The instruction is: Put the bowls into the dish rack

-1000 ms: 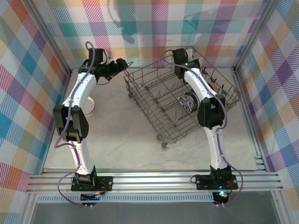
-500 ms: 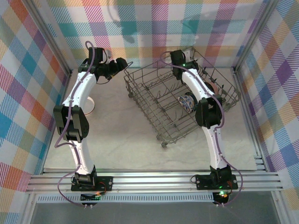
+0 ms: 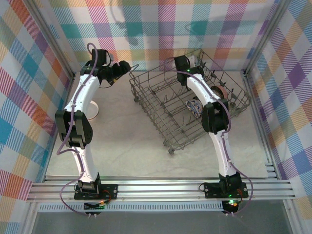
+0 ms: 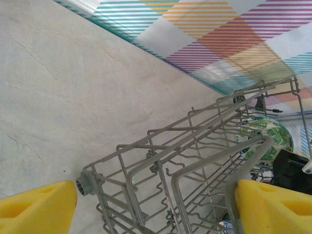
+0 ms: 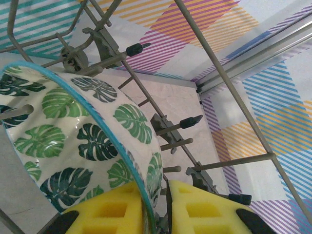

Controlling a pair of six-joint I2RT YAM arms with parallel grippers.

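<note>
**A:** What is nearest to us in the rack?

**B:** The large grey wire dish rack point(image 3: 187, 129) sits skewed on the right half of the table, with one wheeled corner pointing our way. About midway in, a dark-patterned round bowl point(image 3: 194, 105) stands on edge between the upright tines, just beside the right arm.

**A:** And further back?

**B:** In the rack's far corner there is a cream ceramic bowl with green leaf prints and a blue rim point(image 5: 87, 141). It is on edge too, with a tine crossing its face. The right gripper point(image 5: 156, 207) sits over it, its yellow foam pads point(image 5: 200, 204) on either side of the rim and its jaws narrow. I cannot tell whether they actually pinch the bowl.

**A:** And the other pincer?

**B:** The left gripper point(image 4: 156, 207) hangs just beyond the rack's left corner, towards the back wall. Its pads point(image 4: 34, 209) are spread wide and hold nothing. The rack's small corner wheel point(image 4: 85, 186) lies below it.

**A:** What about the table itself?

**B:** It has a pale, marble-look top point(image 3: 126, 141). Silver aluminium rails point(image 3: 161, 187) run along the near edge, where both arm bases are bolted. On the left a white round dish point(image 3: 96, 112) rests half hidden behind the left arm, well apart from the rack. Pastel plaid walls point(image 3: 161, 24) close in the left, the right and the back.
</note>
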